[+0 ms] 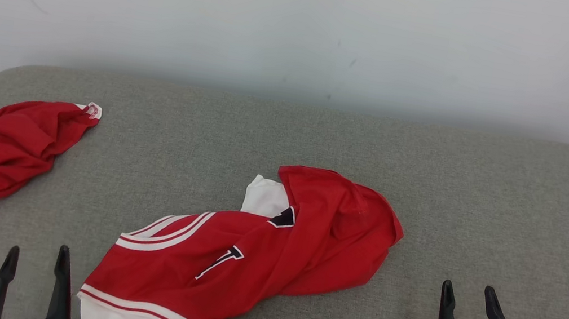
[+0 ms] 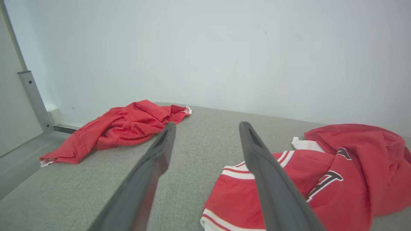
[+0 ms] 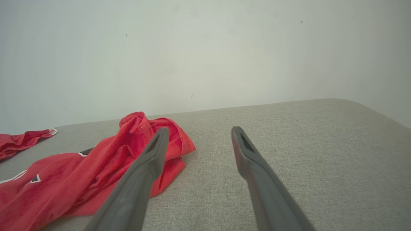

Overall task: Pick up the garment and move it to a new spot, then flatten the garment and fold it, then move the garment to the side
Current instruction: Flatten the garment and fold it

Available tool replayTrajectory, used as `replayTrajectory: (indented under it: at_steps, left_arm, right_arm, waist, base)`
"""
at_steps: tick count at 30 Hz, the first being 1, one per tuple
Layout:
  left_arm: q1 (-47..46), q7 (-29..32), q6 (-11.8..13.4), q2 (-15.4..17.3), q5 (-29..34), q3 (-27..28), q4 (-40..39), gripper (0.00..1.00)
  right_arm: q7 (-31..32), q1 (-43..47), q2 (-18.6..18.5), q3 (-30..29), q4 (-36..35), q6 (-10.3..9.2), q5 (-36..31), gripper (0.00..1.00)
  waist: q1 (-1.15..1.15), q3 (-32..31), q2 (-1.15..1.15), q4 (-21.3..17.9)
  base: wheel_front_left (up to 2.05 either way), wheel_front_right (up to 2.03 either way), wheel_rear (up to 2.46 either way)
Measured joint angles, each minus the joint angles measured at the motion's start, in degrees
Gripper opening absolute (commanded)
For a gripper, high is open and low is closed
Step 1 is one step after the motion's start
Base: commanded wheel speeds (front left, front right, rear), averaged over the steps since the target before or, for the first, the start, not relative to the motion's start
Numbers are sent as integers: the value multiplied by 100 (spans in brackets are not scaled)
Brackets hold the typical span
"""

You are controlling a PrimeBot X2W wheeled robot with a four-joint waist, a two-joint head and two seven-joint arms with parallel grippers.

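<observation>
Surface: grey fabric-topped bench (image 1: 483, 202) with rounded far corners, set against a plain pale wall (image 1: 305, 26).
Garment: red garment (image 1: 248, 245) with white bands and dark lettering. It lies crumpled and twisted on the bench, in the middle of the head view and reaching toward the near edge. White fabric shows at its top and at its lower left hem.
Left hand: left hand (image 1: 39, 249) at the lower left, just beside the garment's banded hem; fingers spread apart, gripping nothing.
Right hand: right hand (image 1: 468, 287) at the lower right, apart from the garment's right fold; fingers likewise spread, empty, over bare bench.
Other cloth: second red cloth (image 1: 0, 149) bunched by the bench's left edge, well apart from the garment.
</observation>
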Motion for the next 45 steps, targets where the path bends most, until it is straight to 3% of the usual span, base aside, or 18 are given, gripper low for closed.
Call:
replayTrajectory:
  at_steps: [12, 18, 26, 45]
  left_arm:
    - [141, 0, -342, -392, 548, 666, -90, 100]
    - [121, 0, -463, -488, 734, 690, -46, 100]
    - [-10, 0, -564, -553, 776, 603, 21, 100]
    - [-332, 0, -619, -603, 637, 247, 213, 100]
  right_arm:
    - [0, 9, -2, 111, 79, 0, 3, 100]
    - [0, -304, -246, 441, 274, 0, -1, 100]
    - [0, -1412, -755, 976, 1127, 0, 7, 100]
    - [-1, -2983, -1078, 1678, 3697, 0, 231, 100]
  waist:
    - [1, 44, 0, -56]
    - [1, 49, 0, 11]
    - [1, 101, 0, 210]
    - [1, 490, 0, 1095]
  base:
    - [0, 0, 0]
    - [0, 0, 0]
    - [0, 0, 0]
    - [0, 0, 0]
